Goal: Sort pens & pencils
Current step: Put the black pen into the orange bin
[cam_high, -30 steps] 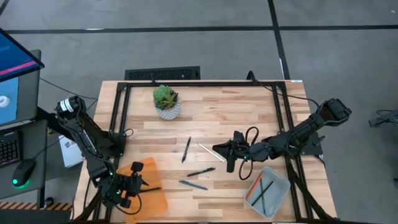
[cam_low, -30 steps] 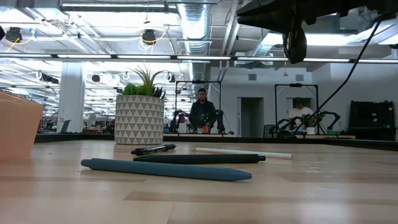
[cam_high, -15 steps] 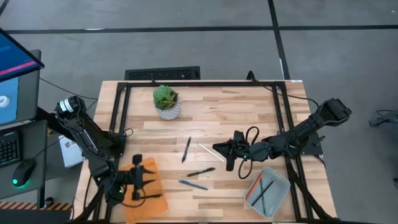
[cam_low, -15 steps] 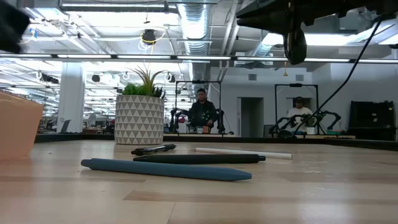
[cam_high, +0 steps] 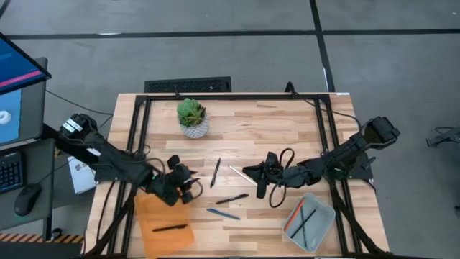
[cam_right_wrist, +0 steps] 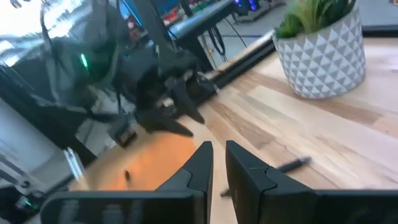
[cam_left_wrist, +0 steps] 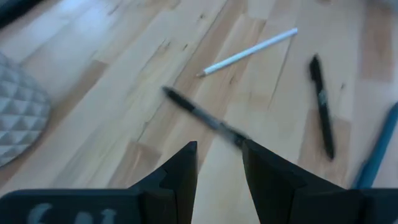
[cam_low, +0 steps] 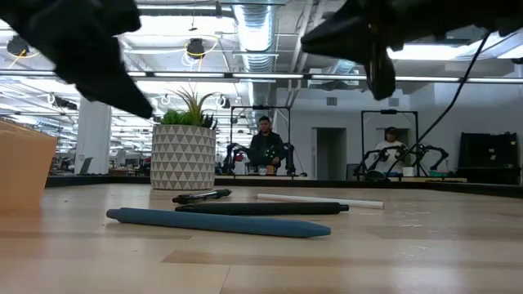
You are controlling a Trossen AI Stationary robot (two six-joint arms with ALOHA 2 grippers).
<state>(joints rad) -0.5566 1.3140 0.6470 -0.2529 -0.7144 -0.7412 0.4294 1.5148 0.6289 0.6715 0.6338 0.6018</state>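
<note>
On the wooden table lie a black pen [cam_high: 215,173], a white pencil [cam_high: 238,173], a second black pen [cam_high: 232,198] and a blue pen [cam_high: 223,213]. A third black pen [cam_high: 170,227] lies flat in the orange tray [cam_high: 154,216]. Several pencils [cam_high: 302,216] lie in the grey tray [cam_high: 320,224]. My left gripper [cam_high: 188,180] [cam_left_wrist: 219,165] hovers open, left of the loose pens, nothing between its fingers. My right gripper [cam_high: 253,175] [cam_right_wrist: 219,162] hangs above the white pencil's right end, its fingers a narrow gap apart and holding nothing.
A potted plant [cam_high: 192,117] stands at the far left of the table. The orange tray sits at the near left corner, the grey tray at the near right. Black frame rails [cam_high: 136,137] run along the table's left, right and far edges.
My left gripper has swung away from above the orange tray, toward the table's middle and far side, turning as it went, and now points at the loose pens. The black pen has shifted a little toward the near edge and now lies in the orange tray. My right gripper has kept nearly still.
</note>
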